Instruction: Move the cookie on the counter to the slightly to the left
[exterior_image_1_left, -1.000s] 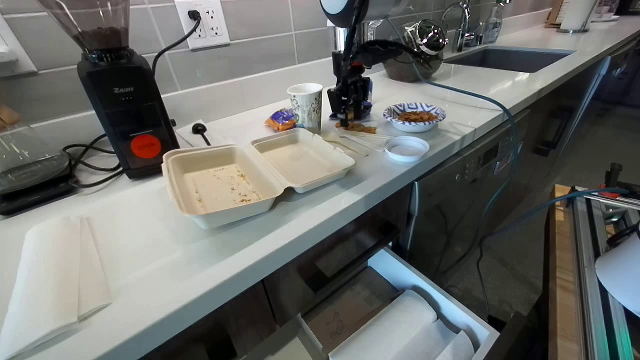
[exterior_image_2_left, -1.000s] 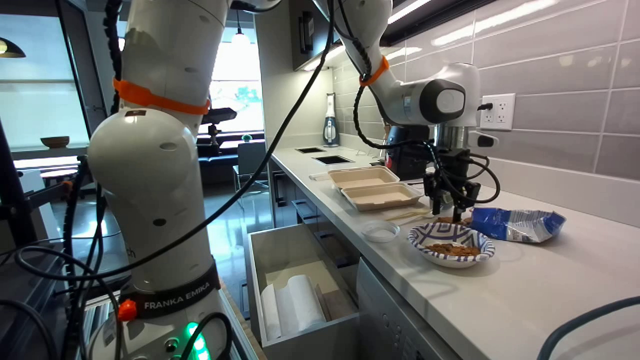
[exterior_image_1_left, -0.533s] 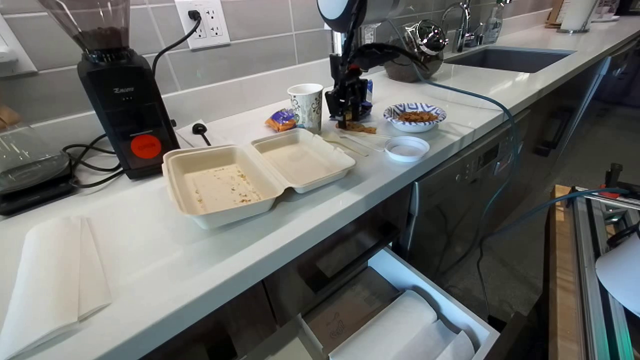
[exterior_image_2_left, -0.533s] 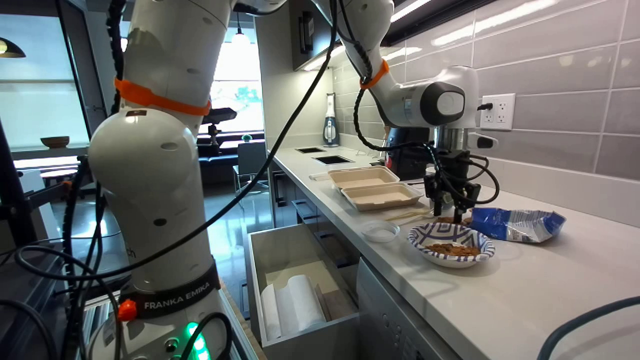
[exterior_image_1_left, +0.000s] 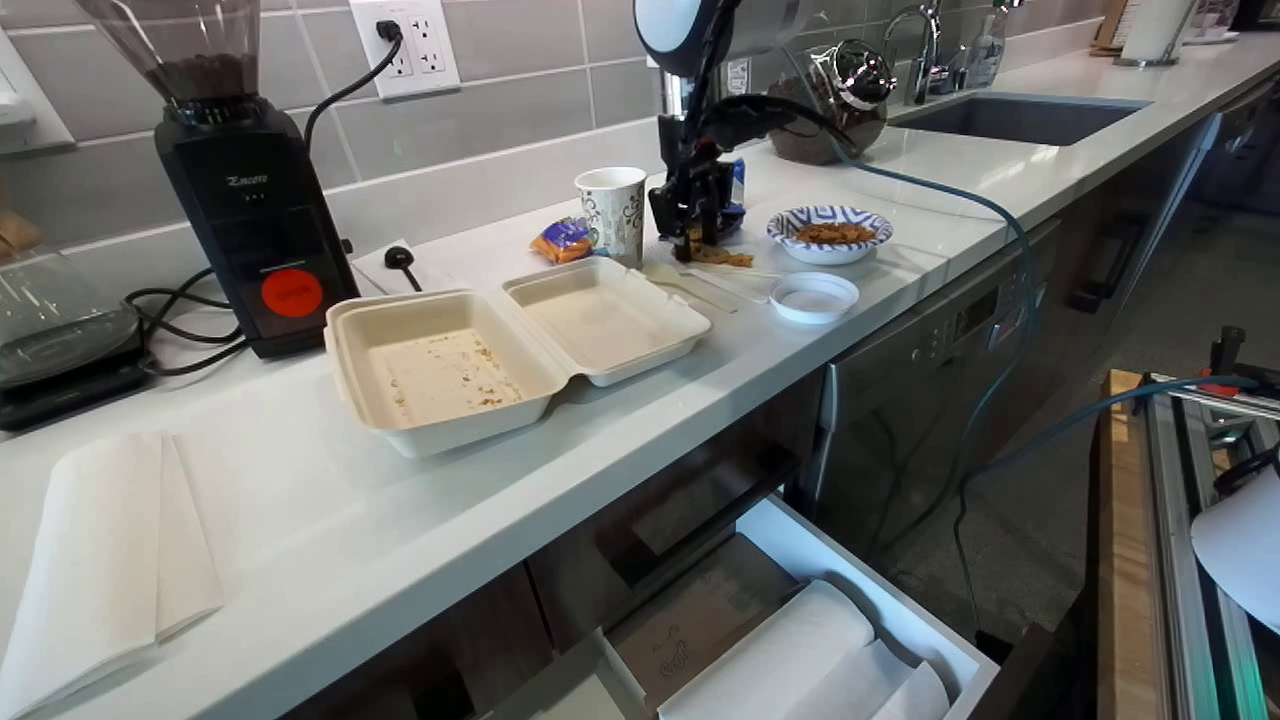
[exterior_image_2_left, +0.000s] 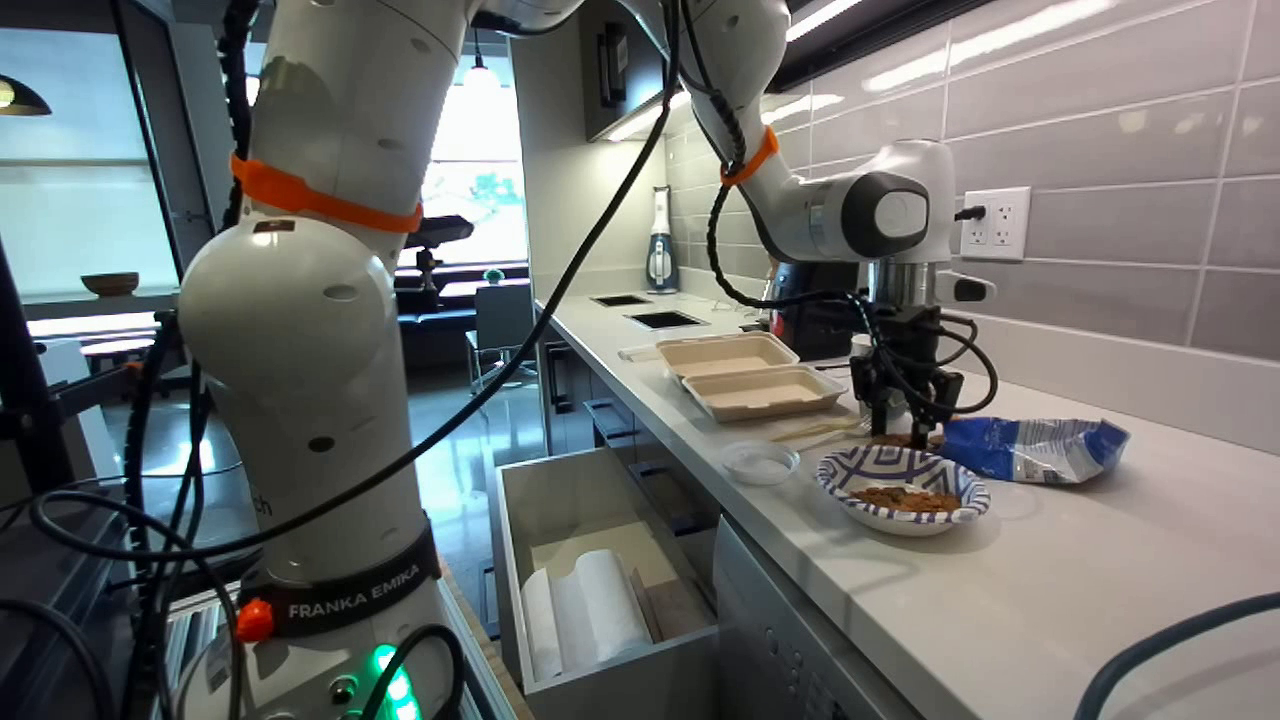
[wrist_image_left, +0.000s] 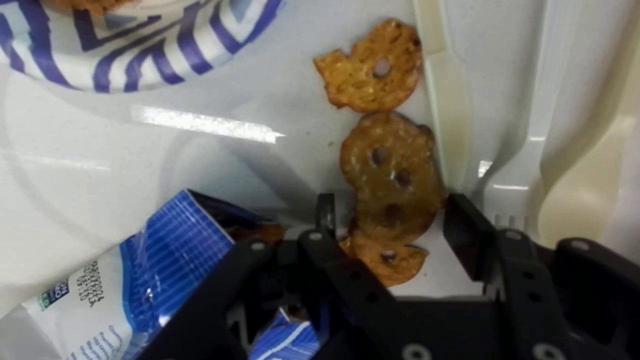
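Several brown cookie pieces lie in a row on the counter (exterior_image_1_left: 300, 480). In the wrist view a broken piece (wrist_image_left: 385, 85) lies at the top, a longer cookie (wrist_image_left: 392, 175) in the middle and a smaller piece (wrist_image_left: 387, 262) below. They also show as brown cookie pieces in both exterior views (exterior_image_1_left: 730, 257) (exterior_image_2_left: 893, 440). My gripper (wrist_image_left: 392, 207) is open, low over the counter, with one finger on each side of the longer cookie's lower part. The right finger is very close to that cookie; I cannot tell whether it touches. The gripper also shows in an exterior view (exterior_image_2_left: 898, 436).
A patterned bowl (exterior_image_2_left: 900, 520) and a blue bag (wrist_image_left: 175, 260) lie near the gripper. A pale knife (wrist_image_left: 450, 115), fork (wrist_image_left: 515, 185) and spoon (wrist_image_left: 575, 205) are beside the cookies. A paper cup (exterior_image_1_left: 615, 215), small lid (exterior_image_1_left: 813, 298) and open takeout box (exterior_image_1_left: 610, 320) stand nearby.
My gripper has come down slightly toward the counter around the cookies, and its visible fingertip has shifted a little left in an exterior view. The other objects have stayed in place.
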